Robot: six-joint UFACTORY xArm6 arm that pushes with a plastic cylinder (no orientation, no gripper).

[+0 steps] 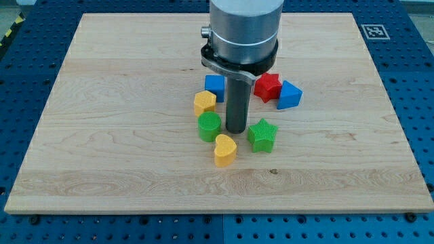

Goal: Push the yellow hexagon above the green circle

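- No gripper is fitted, so no open or closed state applies; my tip [236, 130] is seen just right of the green circle [209, 126], mid-worktop [102, 156].
- The yellow hexagon [205, 102] is found touching the circle's far side, toward the worktop's top edge.
- A further shove is judged risky: the circle, blue cube [215, 86] or yellow heart [225, 150] could be knocked.

My tip [236, 130] stands between the circle [209, 126] and the star [262, 134], the hexagon [205, 102] above the circle.
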